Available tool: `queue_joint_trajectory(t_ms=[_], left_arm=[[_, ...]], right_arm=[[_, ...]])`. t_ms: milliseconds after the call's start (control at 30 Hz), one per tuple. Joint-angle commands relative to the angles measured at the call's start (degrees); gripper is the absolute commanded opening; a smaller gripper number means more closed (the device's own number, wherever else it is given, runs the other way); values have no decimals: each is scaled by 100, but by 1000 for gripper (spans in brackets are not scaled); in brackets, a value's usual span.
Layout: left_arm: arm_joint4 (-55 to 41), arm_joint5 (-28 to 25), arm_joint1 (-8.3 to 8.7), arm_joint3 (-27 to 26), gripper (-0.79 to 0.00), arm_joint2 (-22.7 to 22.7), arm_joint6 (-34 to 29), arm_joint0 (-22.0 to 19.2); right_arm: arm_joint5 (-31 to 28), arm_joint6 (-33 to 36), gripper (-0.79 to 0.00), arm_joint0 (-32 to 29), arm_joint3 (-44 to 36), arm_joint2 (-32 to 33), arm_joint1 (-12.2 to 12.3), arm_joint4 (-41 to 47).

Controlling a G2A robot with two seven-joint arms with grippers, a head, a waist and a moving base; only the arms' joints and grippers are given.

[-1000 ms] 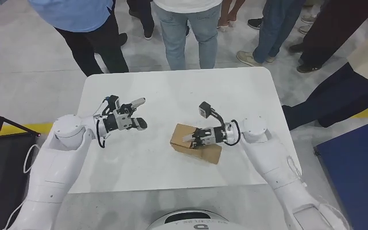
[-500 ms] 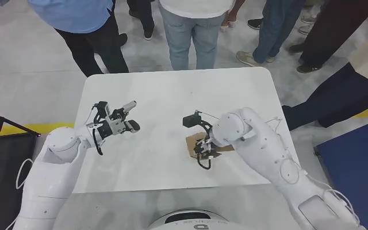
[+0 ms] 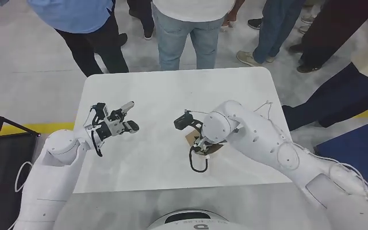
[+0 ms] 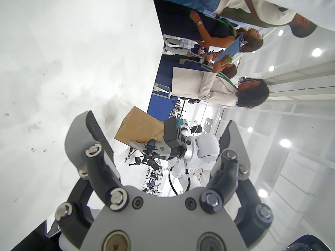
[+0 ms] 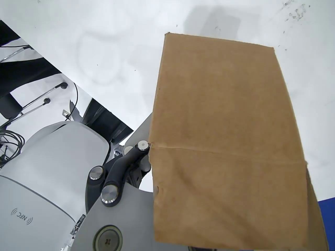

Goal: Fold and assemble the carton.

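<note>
The carton (image 5: pixel 225 137) is held over the bench (image 3: pixel 149 86) by the closed right fingers (image 5: pixel 137 133). The left fingers (image 4: pixel 96 129) are spread wide, well apart from the carton. It should be turned slowly so no flap is crushed.

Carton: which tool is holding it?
The right tool, gripping the carton. The left tool is open, empty, and apart from it.
</note>
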Motion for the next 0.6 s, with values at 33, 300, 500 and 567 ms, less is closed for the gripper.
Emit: queue_joint_trajectory(t_ms=[33,300,500,567], left_arm=[[-7,24,-8,5,0,53,9,-35],[39,130,-24,19,0,211,10,-175],[65,182,-36,33,0,318,11,-244],[72,192,-36,40,0,326,0,-258]], right_arm=[[36,0,-9,152,-83,-151,91,96],[36,0,0,313,-396,-297,306,277],[-178,-317,-3,127,-643,-224,345,311],[-246,-515,-40,80,-752,-165,349,293]])
